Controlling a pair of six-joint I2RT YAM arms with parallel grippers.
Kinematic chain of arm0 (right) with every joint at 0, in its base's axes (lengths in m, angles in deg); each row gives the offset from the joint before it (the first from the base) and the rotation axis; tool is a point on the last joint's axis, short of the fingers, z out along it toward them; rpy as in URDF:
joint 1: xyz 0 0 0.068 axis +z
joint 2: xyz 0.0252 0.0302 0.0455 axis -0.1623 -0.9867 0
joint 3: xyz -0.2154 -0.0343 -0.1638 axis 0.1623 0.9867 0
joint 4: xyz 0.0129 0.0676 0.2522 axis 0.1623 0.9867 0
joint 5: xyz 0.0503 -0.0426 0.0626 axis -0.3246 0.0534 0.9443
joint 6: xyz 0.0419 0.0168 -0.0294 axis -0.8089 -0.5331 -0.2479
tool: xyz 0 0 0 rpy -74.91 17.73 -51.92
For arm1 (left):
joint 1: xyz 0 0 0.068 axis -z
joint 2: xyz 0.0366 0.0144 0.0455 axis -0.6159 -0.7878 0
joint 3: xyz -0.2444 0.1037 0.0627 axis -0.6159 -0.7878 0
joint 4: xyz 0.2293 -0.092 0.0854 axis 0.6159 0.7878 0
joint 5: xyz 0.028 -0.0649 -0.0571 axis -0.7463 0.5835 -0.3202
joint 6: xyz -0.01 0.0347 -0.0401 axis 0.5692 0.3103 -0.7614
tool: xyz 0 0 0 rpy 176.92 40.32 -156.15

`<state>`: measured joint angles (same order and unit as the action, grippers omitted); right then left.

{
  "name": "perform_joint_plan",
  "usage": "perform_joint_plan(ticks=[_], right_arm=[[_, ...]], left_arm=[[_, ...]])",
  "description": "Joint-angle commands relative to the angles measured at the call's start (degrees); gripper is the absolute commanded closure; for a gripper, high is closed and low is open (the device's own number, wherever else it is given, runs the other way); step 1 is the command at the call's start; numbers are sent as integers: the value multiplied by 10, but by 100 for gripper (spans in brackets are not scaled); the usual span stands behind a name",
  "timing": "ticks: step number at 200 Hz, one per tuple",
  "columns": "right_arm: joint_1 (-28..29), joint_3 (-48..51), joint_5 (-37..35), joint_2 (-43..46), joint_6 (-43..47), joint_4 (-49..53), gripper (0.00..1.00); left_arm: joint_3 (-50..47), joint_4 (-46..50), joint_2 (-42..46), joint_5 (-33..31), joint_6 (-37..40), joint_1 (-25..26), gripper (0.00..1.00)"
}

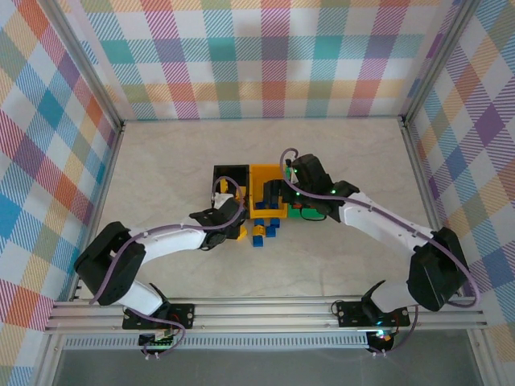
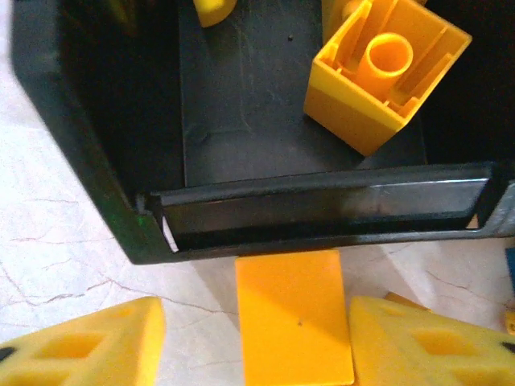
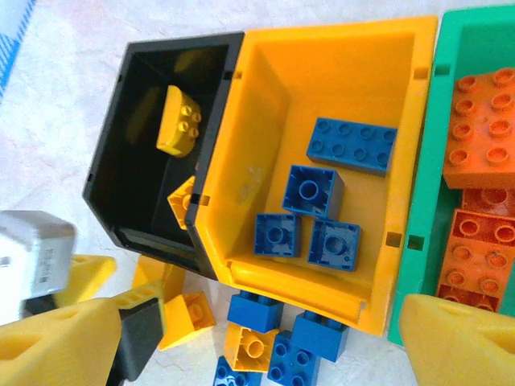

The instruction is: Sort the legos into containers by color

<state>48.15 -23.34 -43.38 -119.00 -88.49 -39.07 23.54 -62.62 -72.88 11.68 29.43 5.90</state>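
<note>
Looking thru left wrist cam: left gripper [image 2: 257, 314] sits half open around a flat yellow brick [image 2: 294, 322] on the table [image 2: 64, 265], just outside the black bin [image 2: 80, 137]. There's a gap on one side, so no grip. Right wrist cam adds blues [image 3: 352, 145] in the yellow bin [image 3: 241, 161] and oranges [image 3: 483, 121] in the green bin [image 3: 422, 161]. Right gripper [image 3: 261, 322] is spread wide w/ nothing in it.
</note>
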Motion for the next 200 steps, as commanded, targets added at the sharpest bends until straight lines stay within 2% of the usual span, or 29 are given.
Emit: perform_joint_plan(ticks=[1, 26, 53, 80, 93, 135, 151, 172, 200], right_arm=[[-1, 4, 4, 21, -1, -15, 10], [0, 4, 5, 26, 0, -13, 10], [0, 8, -2, 28, -1, -14, 10], [0, 11, -4, 26, -2, -14, 10], [0, 14, -2, 28, -3, -16, 10], [-1, 21, 1, 32, -8, -25, 10], [-1, 20, 2, 30, -9, -25, 10], [-1, 21, 1, 31, -10, -26, 10], [-1, 23, 3, 35, -11, -25, 10]], left_arm=[[3, -21, -21, -12, 0, -4, 45], [1, -21, -45, -12, -4, -4, 47], [-13, -22, -47, -7, -17, -3, 58], [-27, -2, -34, -4, -32, 2, 59], [-42, 7, -17, -8, -44, 7, 62], [-90, 53, 80, -1, -69, 13, 63], [-86, 67, 109, 11, -68, 16, 54], [-77, 73, 137, 9, -66, 22, 34], [-64, 75, 110, -8, -54, 9, 32]])
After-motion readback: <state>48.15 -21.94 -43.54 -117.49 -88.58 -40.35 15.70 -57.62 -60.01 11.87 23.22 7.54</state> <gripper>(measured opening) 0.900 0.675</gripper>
